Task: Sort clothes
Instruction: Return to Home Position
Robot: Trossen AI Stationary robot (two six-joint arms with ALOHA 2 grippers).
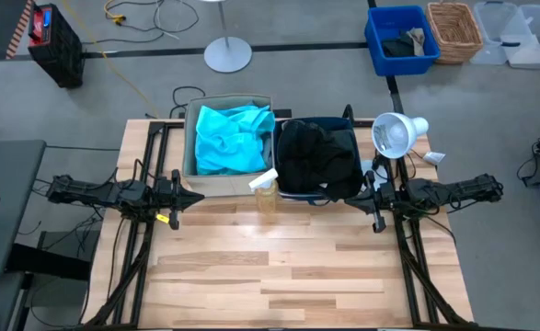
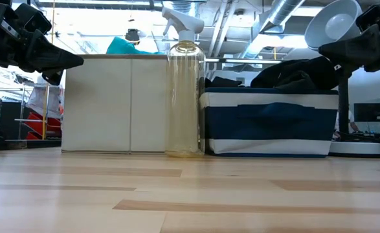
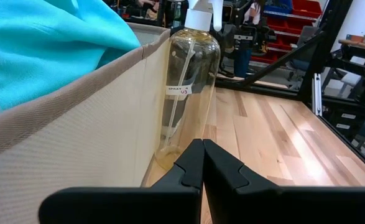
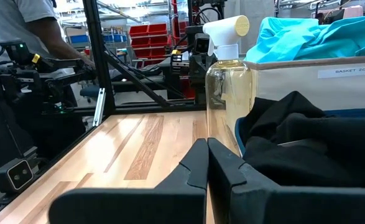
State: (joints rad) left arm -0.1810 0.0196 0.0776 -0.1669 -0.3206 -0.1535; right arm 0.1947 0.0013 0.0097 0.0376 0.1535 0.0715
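Left arm [image 1: 95, 191] and right arm [image 1: 449, 190] both showing matte black, slim, segmented links. Small yellow tag [image 1: 163, 219] sitting by left jaws. Jaws looking black, smooth, wedge-shaped, tapering to points.

bottle [image 1: 266, 189] before two boxes [image 1: 216, 184], clothes [image 1: 228, 138] inside them

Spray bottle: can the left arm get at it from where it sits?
Probably yes. The spray bottle stands in the open at the beige box's front corner, and only bare table lies between it and the shut left gripper.
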